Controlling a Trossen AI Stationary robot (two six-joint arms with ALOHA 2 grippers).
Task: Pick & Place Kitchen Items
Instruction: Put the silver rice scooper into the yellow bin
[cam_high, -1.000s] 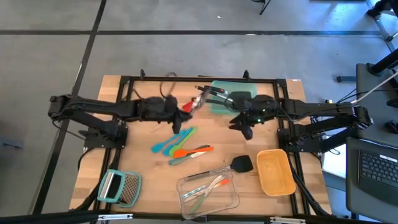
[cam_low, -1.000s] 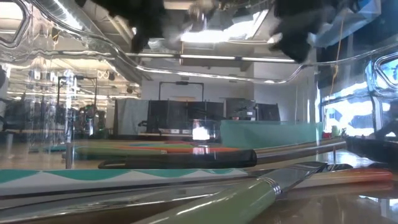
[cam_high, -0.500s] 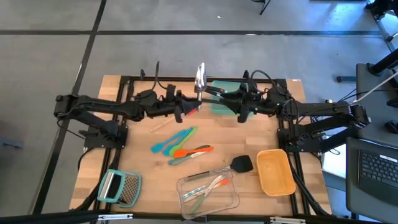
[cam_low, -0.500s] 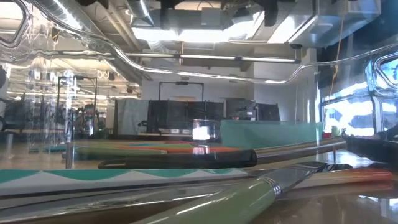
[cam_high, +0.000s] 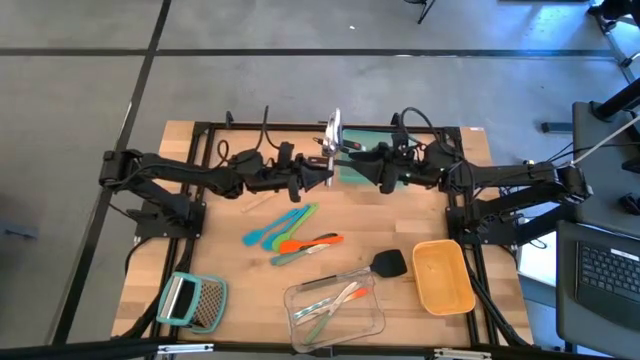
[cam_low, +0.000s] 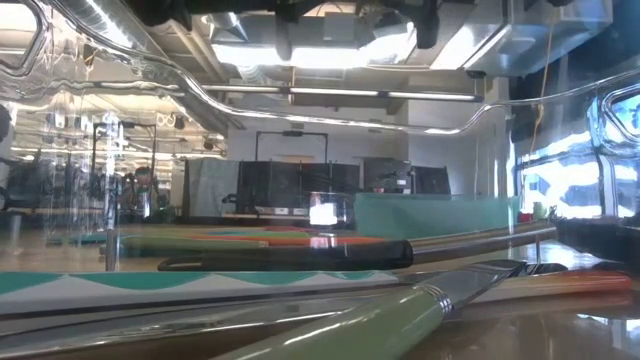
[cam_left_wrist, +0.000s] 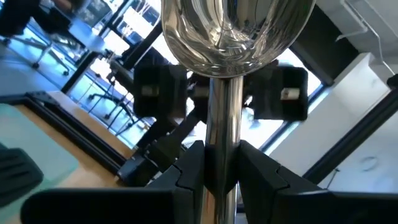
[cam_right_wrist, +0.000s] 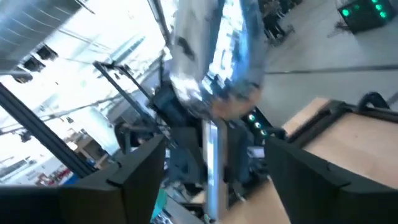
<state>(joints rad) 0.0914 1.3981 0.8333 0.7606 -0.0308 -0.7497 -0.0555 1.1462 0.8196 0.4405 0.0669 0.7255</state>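
Note:
A silver spoon (cam_high: 332, 132) stands nearly upright, high above the far middle of the table, bowl (cam_left_wrist: 236, 25) up. My left gripper (cam_high: 320, 172) is shut on its handle. My right gripper (cam_high: 352, 160) is open just right of it. Its two fingers (cam_right_wrist: 137, 180) stand wide on either side of the spoon's handle (cam_right_wrist: 211, 155) without touching. Other kitchen items lie on the table: teal, orange and green tools (cam_high: 290, 236) in the middle and a black slotted spatula (cam_high: 378, 266) by its flat head. My left gripper pinches the spoon's handle (cam_left_wrist: 222, 134) between its two fingers (cam_left_wrist: 189, 174), below the bowl. The spoon stands about square across the fingers, bowl uppermost. It is lifted clear of the table.
A teal container (cam_high: 372, 158) sits under the grippers at the far middle. A yellow container (cam_high: 443, 276) is at the right, and a clear one (cam_high: 336, 310) with several utensils at the near middle. A grater with a teal handle (cam_high: 192, 300) lies at the near left.
My left gripper has risen and gone toward the table's right edge with the spoon, turning it from slanted to upright, bowl up. My right gripper has risen and gone toward the far edge and left, up to the spoon, and its fingers now flank the handle.

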